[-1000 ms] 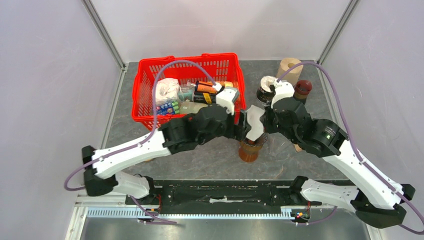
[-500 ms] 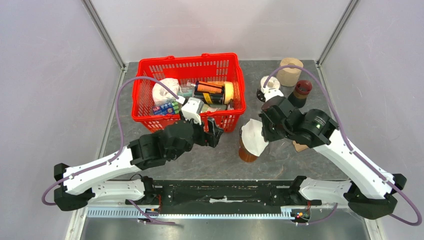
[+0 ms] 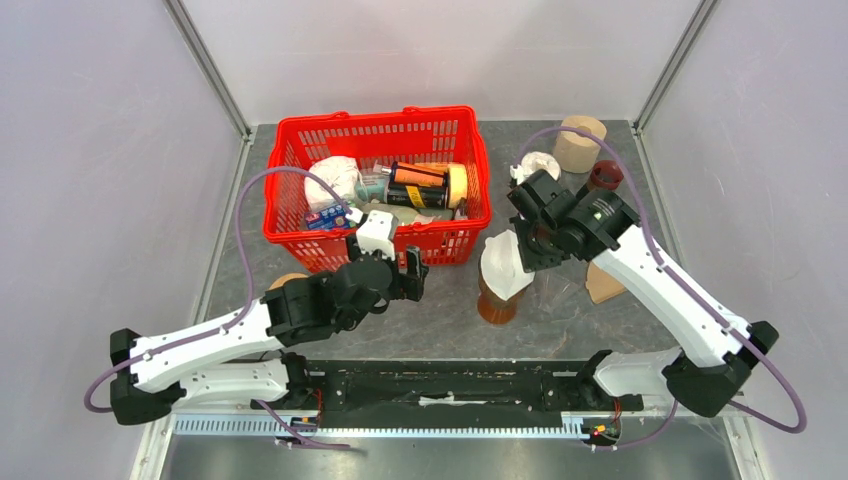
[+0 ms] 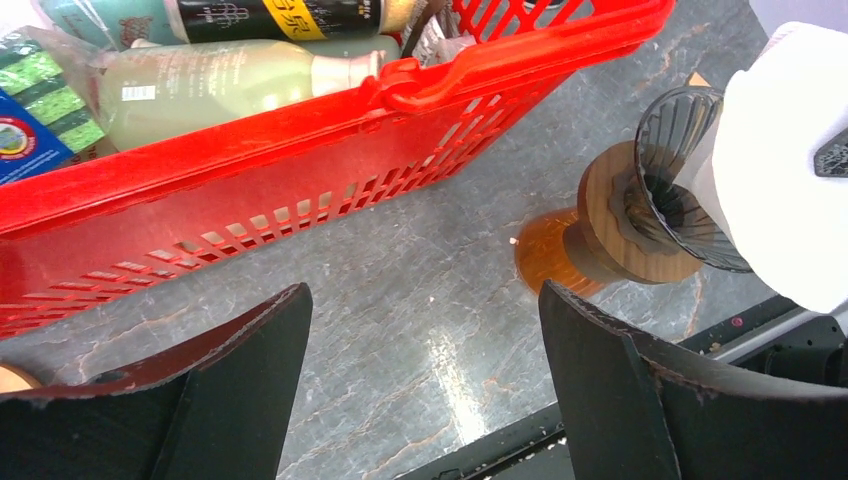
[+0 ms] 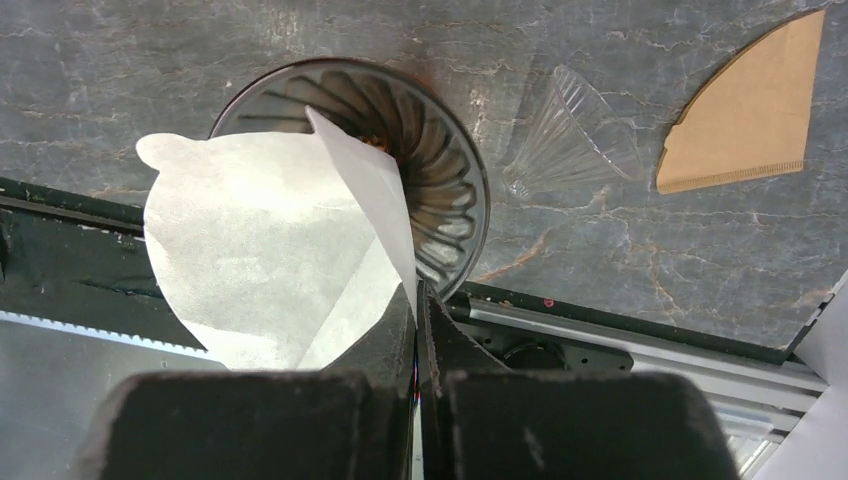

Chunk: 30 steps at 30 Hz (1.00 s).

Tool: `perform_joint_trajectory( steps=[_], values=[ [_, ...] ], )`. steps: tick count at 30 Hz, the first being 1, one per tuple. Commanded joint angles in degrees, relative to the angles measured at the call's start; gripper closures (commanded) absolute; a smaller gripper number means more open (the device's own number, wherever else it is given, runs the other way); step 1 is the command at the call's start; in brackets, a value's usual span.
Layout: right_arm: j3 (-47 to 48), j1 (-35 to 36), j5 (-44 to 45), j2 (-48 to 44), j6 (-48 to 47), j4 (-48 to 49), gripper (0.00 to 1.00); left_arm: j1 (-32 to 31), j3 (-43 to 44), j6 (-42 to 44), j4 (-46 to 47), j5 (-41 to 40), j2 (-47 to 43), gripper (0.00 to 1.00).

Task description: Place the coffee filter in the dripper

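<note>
- Right gripper (image 5: pixel 418 300): fingers pressed together, clamped on the lower edge of the white coffee filter (image 5: pixel 260 250).
- Coffee filter: hangs off the table in that grip. The bulk of the sheet spreads away from the fingers to one side, partly unfolded.
- Filter against dripper (image 5: pixel 440 170): in the right wrist view the sheet overlaps one side of the dark ribbed cone, and one folded edge reaches over the rim. Whether paper touches the cone cannot be told. The filter is not seated inside.
- Dripper: stands upright on the table (image 3: pixel 440 320) on a wooden collar and an amber glass base, just in front of the basket's near right corner.
- Left gripper (image 4: pixel 425 390): fingers wide apart, nothing between them. It is high over the table beside the near wall of the red basket (image 4: pixel 300 150), well apart from the filter.
- Also noted: a clear plastic cone (image 5: pixel 575 130) lying on its side and a brown paper filter (image 5: pixel 745 110) flat on the table, both beside the dripper.
</note>
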Motion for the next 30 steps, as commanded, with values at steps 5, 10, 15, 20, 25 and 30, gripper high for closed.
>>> perform_joint_trajectory(
  steps=[5,10,15,20,25,30],
  values=[
    [-0.02,-4.06,-5.61,2.35,-3.47,3.59,1.00,0.04,-2.94,-1.63,2.69,-4.21,-4.67,0.09],
    [-2.40,-4.85,-7.43,2.00,-3.82,4.75,1.00,-0.02,-3.74,-0.94,3.80,-4.26,-5.68,0.08],
    [-3.69,-5.38,-7.35,2.00,-3.92,5.16,0.99,-0.01,-3.55,-0.94,3.81,-4.26,-5.50,0.08],
    [-4.41,-5.65,-6.85,1.82,-4.34,5.36,0.99,-0.04,-3.50,-1.13,3.79,-4.27,-5.18,0.08],
    [-4.82,-6.01,-5.91,2.28,-4.50,5.79,0.97,0.03,-3.27,-1.33,3.72,-3.95,-4.70,0.08],
    [-4.76,-6.06,-6.10,1.71,-4.77,6.06,0.88,-0.03,-3.22,-1.39,3.63,-3.85,-4.43,0.08]
  ],
)
